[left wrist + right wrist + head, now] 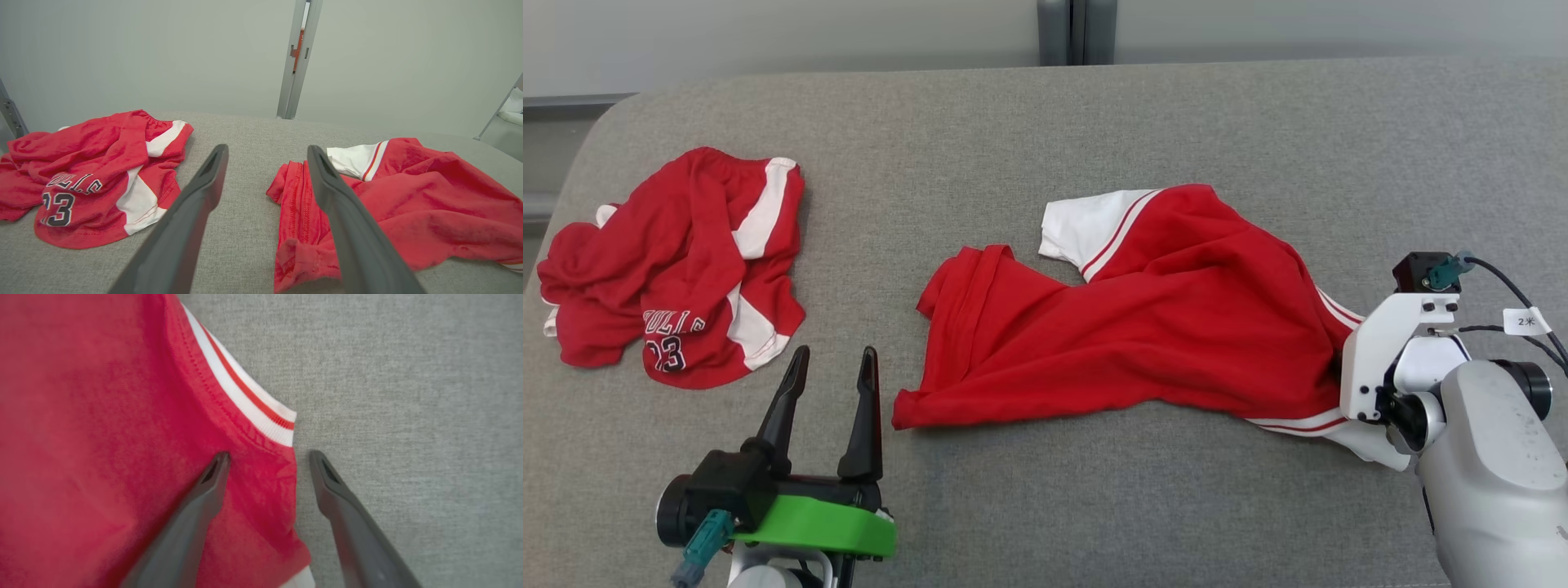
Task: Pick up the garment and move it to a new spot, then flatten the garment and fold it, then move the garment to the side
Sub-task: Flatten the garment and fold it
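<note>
The garment (1160,327) is a red shirt with white, red-striped sleeves, lying rumpled across the middle of the grey fabric surface (1094,122). My right gripper (269,457) points down at its right edge, open. One finger is over the red cloth (102,437) and the other over bare grey fabric, with the hem edge between them. In the head view its white wrist (1380,367) covers the fingers. My left gripper (835,359) stands open just left of the garment's lower left corner, with nothing between its fingers. In the left wrist view the left gripper (267,151) points past the garment (429,204).
A second red garment (678,269) with white panels and "23" printed on it lies crumpled at the far left; it appears again as the printed garment (90,175). A grey wall and a metal post (1076,33) stand behind the surface's far edge.
</note>
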{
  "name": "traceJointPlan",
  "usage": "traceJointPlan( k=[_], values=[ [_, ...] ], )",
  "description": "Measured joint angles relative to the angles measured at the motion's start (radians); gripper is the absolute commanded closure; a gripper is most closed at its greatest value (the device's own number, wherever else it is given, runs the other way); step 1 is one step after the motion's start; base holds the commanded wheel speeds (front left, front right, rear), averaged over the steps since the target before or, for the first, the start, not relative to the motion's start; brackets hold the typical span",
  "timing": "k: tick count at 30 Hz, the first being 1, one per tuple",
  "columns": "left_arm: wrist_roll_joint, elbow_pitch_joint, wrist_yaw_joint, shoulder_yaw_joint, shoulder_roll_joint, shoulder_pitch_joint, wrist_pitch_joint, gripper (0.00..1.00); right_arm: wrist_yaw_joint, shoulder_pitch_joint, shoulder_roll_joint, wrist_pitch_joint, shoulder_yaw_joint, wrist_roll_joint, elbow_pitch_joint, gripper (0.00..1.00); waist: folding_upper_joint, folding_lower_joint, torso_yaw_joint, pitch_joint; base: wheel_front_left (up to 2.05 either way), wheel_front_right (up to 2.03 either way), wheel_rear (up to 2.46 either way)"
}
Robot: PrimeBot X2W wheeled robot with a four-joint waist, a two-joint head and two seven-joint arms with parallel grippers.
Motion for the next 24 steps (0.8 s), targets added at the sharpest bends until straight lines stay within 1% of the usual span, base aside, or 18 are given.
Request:
traceJointPlan(
  k=[2,3,4,5,10,16,20,24],
  values=[
    [0.000,-0.001,0.000,-0.002,0.000,-0.005,0.000,0.00,0.000,-0.013,-0.006,-0.009,0.002,0.000,0.014,0.00,0.0000,0.0000,0.002,0.008,0.00,0.00,0.00],
    [0.000,-0.002,0.000,-0.003,0.000,-0.007,0.000,0.00,0.000,-0.019,-0.007,-0.023,0.001,0.002,0.018,0.21,0.0000,0.0000,0.003,0.012,0.00,0.00,0.00],
    [0.000,-0.004,0.000,-0.003,0.000,-0.008,0.000,0.00,0.000,-0.024,-0.008,-0.038,0.007,0.006,0.020,0.73,0.0000,0.0000,0.002,0.015,0.00,0.00,0.00],
    [0.000,-0.004,0.000,-0.003,0.000,-0.008,0.000,0.00,0.000,-0.030,-0.010,-0.053,0.010,0.010,0.020,1.00,0.0000,0.0000,0.002,0.017,0.00,0.00,0.00],
    [-0.001,-0.010,-0.001,-0.004,0.000,-0.009,0.000,0.00,0.000,-0.078,-0.022,-0.151,0.004,-0.003,0.006,1.00,0.0000,0.0000,-0.004,0.033,0.00,0.00,0.00],
    [-0.001,-0.017,-0.003,-0.008,0.000,-0.015,0.000,0.00,0.000,-0.180,-0.007,-0.208,-0.035,0.000,0.006,1.00,0.0000,0.0000,0.000,0.058,0.00,0.00,0.00],
    [-0.001,-0.025,-0.003,-0.024,0.000,-0.029,0.000,0.00,0.000,-0.265,-0.016,-0.248,-0.079,-0.037,0.041,1.00,0.0000,0.0000,0.016,0.076,0.00,0.00,0.00],
    [-0.003,-0.036,-0.003,-0.036,0.000,-0.048,0.000,0.00,0.000,-0.330,-0.025,-0.283,-0.118,-0.097,0.099,1.00,0.0000,0.0000,0.042,0.095,0.00,0.00,0.00]
  ],
)
